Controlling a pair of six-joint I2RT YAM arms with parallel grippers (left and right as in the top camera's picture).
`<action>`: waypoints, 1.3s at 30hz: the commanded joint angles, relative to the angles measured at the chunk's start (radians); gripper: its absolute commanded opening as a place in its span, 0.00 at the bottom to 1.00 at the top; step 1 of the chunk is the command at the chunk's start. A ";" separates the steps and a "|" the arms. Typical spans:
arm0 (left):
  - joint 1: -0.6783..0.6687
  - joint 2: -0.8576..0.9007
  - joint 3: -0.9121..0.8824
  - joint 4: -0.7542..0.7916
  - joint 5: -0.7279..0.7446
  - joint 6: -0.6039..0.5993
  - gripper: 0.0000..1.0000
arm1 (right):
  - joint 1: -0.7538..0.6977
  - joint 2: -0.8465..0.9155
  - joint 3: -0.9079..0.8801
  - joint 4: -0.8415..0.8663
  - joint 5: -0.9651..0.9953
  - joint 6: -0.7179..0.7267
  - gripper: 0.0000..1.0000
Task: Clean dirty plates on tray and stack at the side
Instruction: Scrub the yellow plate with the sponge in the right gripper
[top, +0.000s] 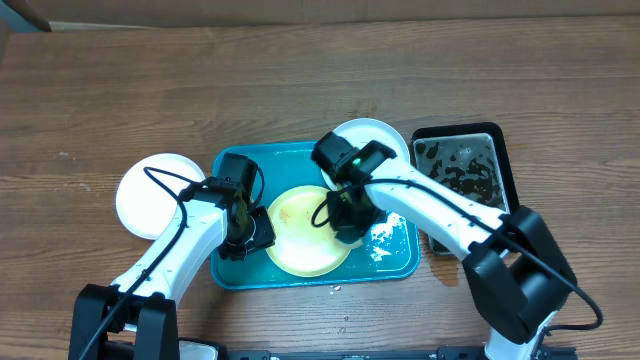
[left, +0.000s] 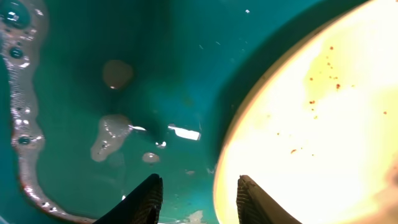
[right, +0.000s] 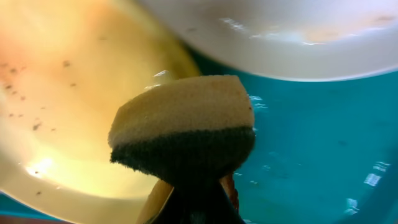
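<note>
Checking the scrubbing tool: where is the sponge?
Right wrist view: the sponge is in the right pincer, at the edge of the yellow plate, over the tray, near a white plate.

R claw (right: 193, 199) grips tan/dark sponge (right: 183, 127) over yellow plate (right: 56, 93) rim; white plate (right: 280, 37) behind, teal tray (right: 323, 143) below.

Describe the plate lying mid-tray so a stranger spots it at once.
Find the teal tray on the wooden table. One plate lies flat in its middle, by the sponge. It alone is pale yellow; the other two are white.
</note>
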 joint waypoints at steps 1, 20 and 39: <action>0.002 0.003 0.003 0.002 0.034 -0.002 0.41 | -0.049 -0.087 0.065 -0.037 0.115 -0.010 0.04; -0.011 0.003 -0.073 0.114 0.056 -0.022 0.41 | -0.011 -0.109 -0.020 0.144 -0.061 -0.160 0.04; -0.022 0.003 -0.150 0.175 0.042 -0.037 0.09 | -0.006 -0.104 -0.178 0.344 -0.109 -0.160 0.04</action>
